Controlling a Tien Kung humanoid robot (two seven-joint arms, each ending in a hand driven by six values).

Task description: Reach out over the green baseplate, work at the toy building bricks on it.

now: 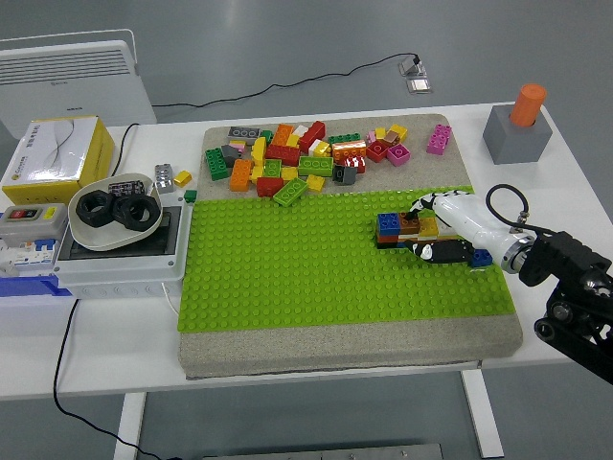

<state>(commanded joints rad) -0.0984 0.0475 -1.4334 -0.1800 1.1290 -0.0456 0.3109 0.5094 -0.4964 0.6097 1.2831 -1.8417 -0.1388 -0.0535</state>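
On the green baseplate (287,278), right of its middle, stands a small brick stack (400,228): blue, brown and yellow bricks on a dark base. My right hand (426,230), white with black fingers, reaches in from the right edge. Its fingers curl over the back of the stack's right end and the thumb (436,252) lies along its front, with their tips at the brown brick. A small blue brick (482,256) sits by the hand's wrist side. My left arm is out of view.
A pile of loose bricks (306,158) lies on the grey mat behind the baseplate. A pink brick (440,139) sits at its right end. A grey block with an orange cylinder (518,129) stands far right. A bowl of black nuts (117,209) rests on a box at the left.
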